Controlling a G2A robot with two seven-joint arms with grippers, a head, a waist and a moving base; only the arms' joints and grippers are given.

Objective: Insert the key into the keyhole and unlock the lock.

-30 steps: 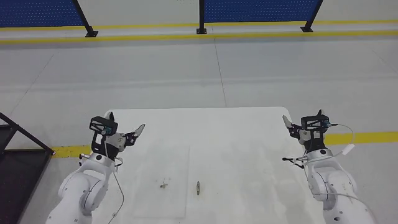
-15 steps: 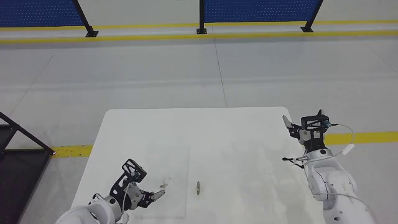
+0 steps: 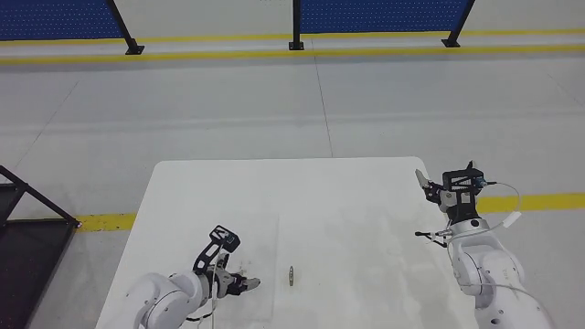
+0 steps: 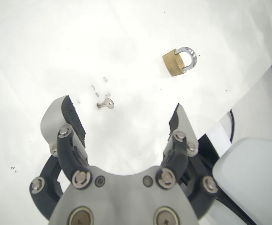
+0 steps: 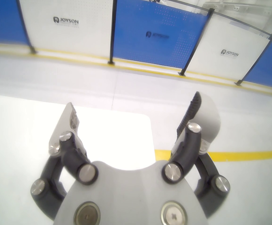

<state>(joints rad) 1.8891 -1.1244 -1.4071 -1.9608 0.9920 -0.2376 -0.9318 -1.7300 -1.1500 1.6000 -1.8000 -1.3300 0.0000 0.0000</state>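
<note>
The key (image 4: 107, 104) is lying flat on the white surface (image 4: 56, 36), its round bow on the side of the brass lock (image 4: 177, 61). The lock is resting well apart from it, shackle turned away. I am holding the left jaws wide open and empty over the key, which is sitting between the pads but nearer one. Picking it up looks like the step in hand. I should be centring on the bow, lowering until the tips are nearly brushing the surface, and pinching so the blade is sticking out free. The right jaws are hanging open and empty by the far corner.
</note>
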